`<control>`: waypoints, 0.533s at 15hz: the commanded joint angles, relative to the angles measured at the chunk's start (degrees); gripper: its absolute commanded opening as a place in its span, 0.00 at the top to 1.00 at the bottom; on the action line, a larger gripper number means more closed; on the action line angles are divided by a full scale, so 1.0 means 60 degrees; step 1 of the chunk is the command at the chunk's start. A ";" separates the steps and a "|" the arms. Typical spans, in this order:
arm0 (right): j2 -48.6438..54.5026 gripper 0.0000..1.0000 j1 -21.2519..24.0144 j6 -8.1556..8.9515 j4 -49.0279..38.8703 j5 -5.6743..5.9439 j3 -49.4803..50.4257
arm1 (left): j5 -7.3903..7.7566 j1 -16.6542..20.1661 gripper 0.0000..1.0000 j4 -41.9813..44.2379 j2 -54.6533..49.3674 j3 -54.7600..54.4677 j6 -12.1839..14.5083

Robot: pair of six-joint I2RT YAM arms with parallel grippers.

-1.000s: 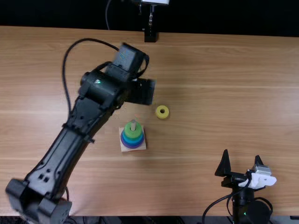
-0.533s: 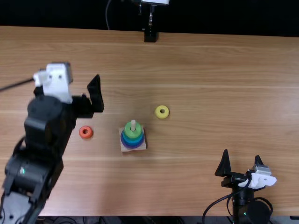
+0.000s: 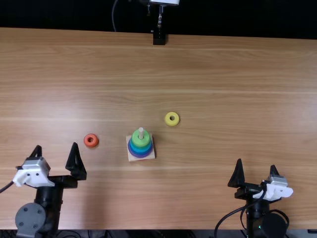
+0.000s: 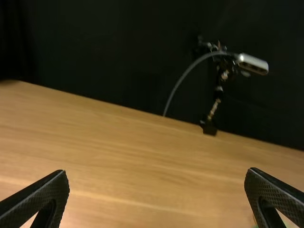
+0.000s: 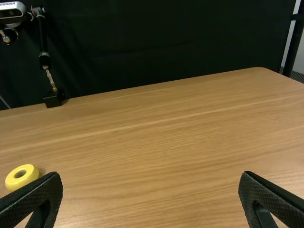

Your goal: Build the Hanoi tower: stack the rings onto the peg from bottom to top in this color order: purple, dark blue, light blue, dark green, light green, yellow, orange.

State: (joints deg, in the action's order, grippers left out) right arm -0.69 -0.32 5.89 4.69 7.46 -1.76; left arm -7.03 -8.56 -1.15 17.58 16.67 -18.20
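The light brown table (image 3: 223,74) is the work surface, with a black backdrop (image 3: 74,12) behind it; positions below are taken from the square base (image 3: 150,156) as seen from above. The left gripper (image 3: 56,148) is found nearer the table's near edge and left of the base, fingers parted and nothing between them. The right gripper (image 3: 256,164) is well to the right of the base, likewise spread and empty; it appears parked back and the left is still moving back to leave the stack accessible. The base lies flat and carries the peg (image 3: 141,132) upright at its middle. Around the peg the rings are seated widest lowest, so that each rim shows under the next: purple (image 3: 140,156) at the bottom, blue (image 3: 141,150) above it, light green (image 3: 141,143) uppermost. Whether a dark green ring sits beneath the light green cannot be confirmed. The yellow ring (image 3: 167,119) lies flat on the wood, beyond the base and to its right; the smaller orange ring (image 3: 91,145) lies flat to its left. Both are judged outstanding: yellow is due next, then orange. The exposed peg tip is short, so an off-centre release could leave a ring tilted.
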 commanded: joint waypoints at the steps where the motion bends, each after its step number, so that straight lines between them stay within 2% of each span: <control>1: 0.0115 0.00 0.0067 0.0020 0.0108 -0.0014 0.0147 | 0.0890 0.0137 0.00 -0.0002 -0.0323 -0.0785 0.0150; 4: 0.0115 0.00 0.0067 0.0020 0.0108 -0.0014 0.0132 | 0.0907 0.0328 0.00 -0.0055 -0.2271 -0.2177 0.0871; 7: 0.0115 0.00 0.0067 0.0020 0.0108 -0.0014 0.0147 | 0.1013 0.0371 0.00 -0.0178 -0.2931 -0.2778 0.1380; 8: 0.0115 0.00 0.0067 0.0020 0.0108 -0.0014 0.0147 | 0.1013 0.0371 0.00 -0.0178 -0.2931 -0.2778 0.1925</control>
State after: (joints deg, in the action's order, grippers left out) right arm -0.69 -0.32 5.89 4.73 7.46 -1.76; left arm -1.72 -7.03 -2.44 0.89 0.67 -10.02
